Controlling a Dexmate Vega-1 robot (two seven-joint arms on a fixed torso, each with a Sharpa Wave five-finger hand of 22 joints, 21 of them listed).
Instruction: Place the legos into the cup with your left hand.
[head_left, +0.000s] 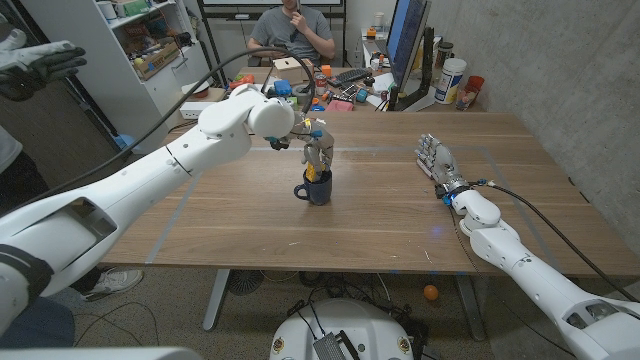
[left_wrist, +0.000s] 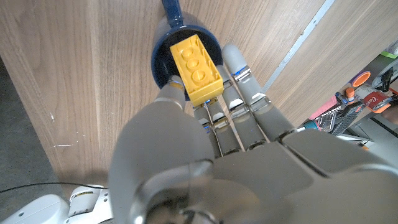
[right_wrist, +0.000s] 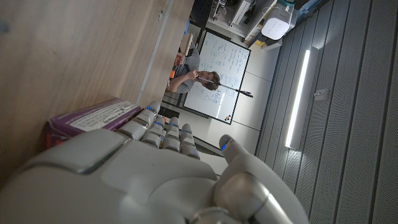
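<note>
The left hand (head_left: 316, 152) hangs directly above the dark blue cup (head_left: 317, 188) near the middle of the wooden counter (head_left: 380, 215), its fingers (left_wrist: 239, 74) pointing down toward the cup's mouth. In the left wrist view the fingers pinch a yellow lego brick (left_wrist: 196, 68) — the brick sits tilted, studs facing the camera, its far end over the cup's open rim (left_wrist: 160, 46) and its near end pressed between the thumb and the other fingers. Whether the brick touches the cup's inner wall cannot be told. The cup stands upright, handle turned toward the robot's left.

The right hand (head_left: 436, 159) is held on its edge above the counter well apart from the cup, on the robot's right side, fingers held close together and holding nothing. In the right wrist view a purple box (right_wrist: 93, 118) lies just beside its fingers.

Behind the counter a person (head_left: 292, 30) sits at a cluttered desk.
</note>
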